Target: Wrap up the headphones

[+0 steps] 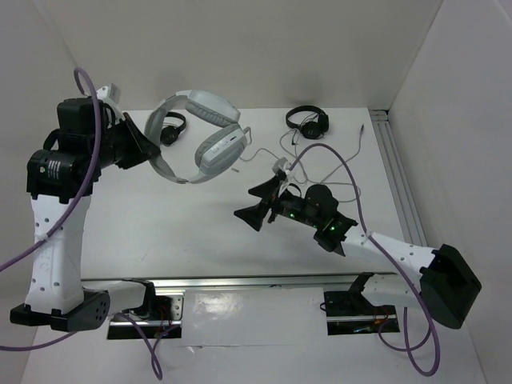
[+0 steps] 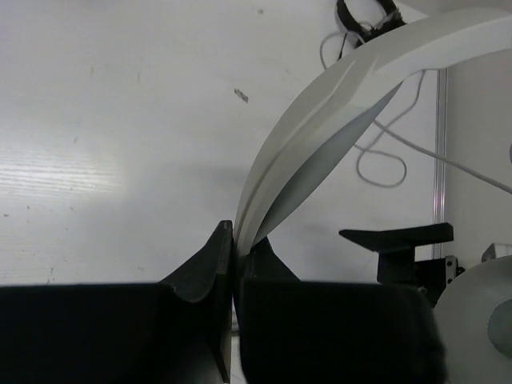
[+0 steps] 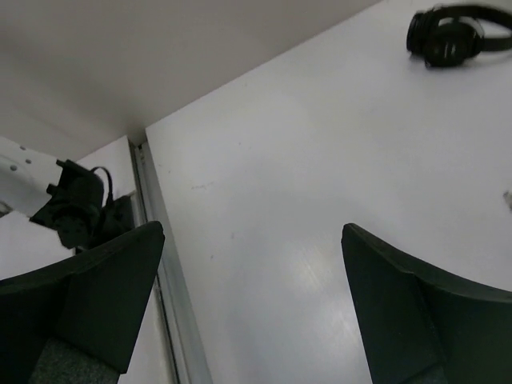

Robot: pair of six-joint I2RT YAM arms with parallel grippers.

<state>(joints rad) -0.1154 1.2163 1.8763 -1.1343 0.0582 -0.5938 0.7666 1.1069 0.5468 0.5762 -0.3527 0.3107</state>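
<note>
Desk (image 1: 200, 240) carried slack and two black headphones | white headphones (image 1: 218, 148) hung above its back-left, headband pinched tight in left hand (image 2: 234, 240) | right hand (image 3: 252, 232) gaped wide, empty, mid-desk | cable (image 2: 384, 186) trailed right; judged best: grab it near earcup, wind snug round headband

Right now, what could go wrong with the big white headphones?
The left fingers pinch just the headband edge of the headphones, so they might slip out and fall. The cable lies in loose loops on the table, so it might tangle or snag when the open right fingers go for it.
</note>
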